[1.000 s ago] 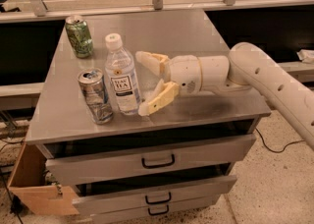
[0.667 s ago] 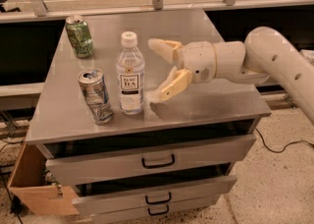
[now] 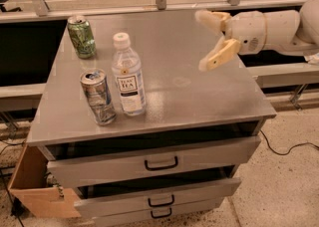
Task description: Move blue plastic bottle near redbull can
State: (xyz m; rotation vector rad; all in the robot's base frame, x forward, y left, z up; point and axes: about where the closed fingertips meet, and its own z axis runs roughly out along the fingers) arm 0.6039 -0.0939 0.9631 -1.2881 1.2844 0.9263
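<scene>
**bottle stands beside the can, hand open and off to the right**

you are looking at a grey metal surface (image 3: 199, 96) that tops a cabinet. its drawers (image 3: 159, 164) sit slightly pulled out below the front edge. the white arm (image 3: 284, 29) reaches in from the right edge of the view, above the rear right part of the surface. a cardboard box (image 3: 35, 196) sits on the floor at the cabinet's lower left.

your hand (image 3: 202, 41) hangs over the right rear of the surface with its two yellowish fingers (image 3: 219, 54) spread wide. it holds nothing and is well apart from the bottle.

the blue plastic bottle (image 3: 128, 76) stands upright near the front left of the surface, white cap on, label facing you. the redbull can (image 3: 98, 96) stands just to the left of it, dented in the middle. you cannot tell whether the two touch. the green can (image 3: 81, 36) stands at the rear left corner, apart from both. a dark cable (image 3: 289, 149) lies on the floor at the right.
</scene>
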